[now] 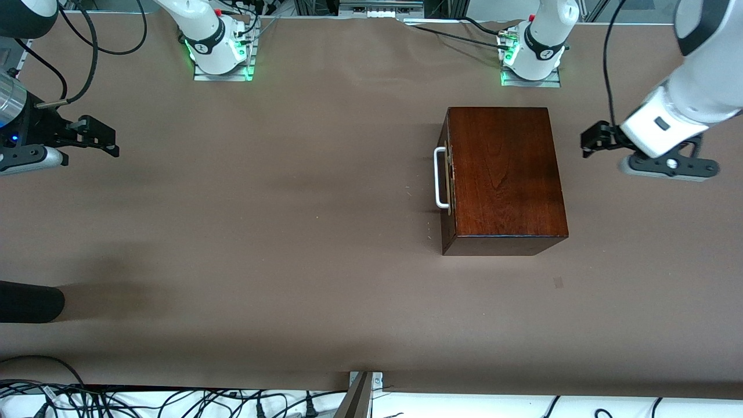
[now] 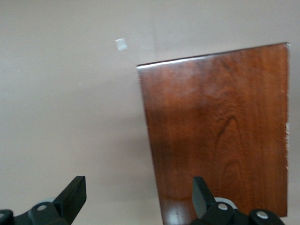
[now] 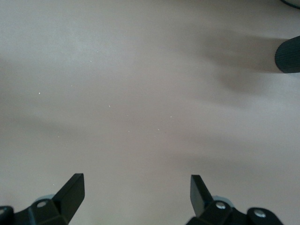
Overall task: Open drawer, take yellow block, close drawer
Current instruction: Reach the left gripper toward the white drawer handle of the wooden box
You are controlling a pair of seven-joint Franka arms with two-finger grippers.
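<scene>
The dark mahogany box [image 1: 505, 174] stands on the table toward the left arm's end. Its drawer [image 1: 447, 191] is pushed in flush, the front and white U-shaped handle [image 1: 440, 177] facing the right arm's end. The yellow block is hidden. My left gripper [image 1: 587, 145] hovers open and empty beside the box, on the side away from the handle. In the left wrist view the box top [image 2: 220, 140] lies under one finger of the left gripper [image 2: 139, 192]. My right gripper [image 1: 107, 139] waits open at the right arm's end, over bare table in the right wrist view [image 3: 137, 190].
A black cylindrical object [image 1: 29, 302] juts in at the right arm's end, nearer the front camera, also in the right wrist view [image 3: 288, 56]. A small pale patch [image 1: 558, 282] marks the table near the box. Brown table cover [image 1: 261, 203] stretches between the grippers.
</scene>
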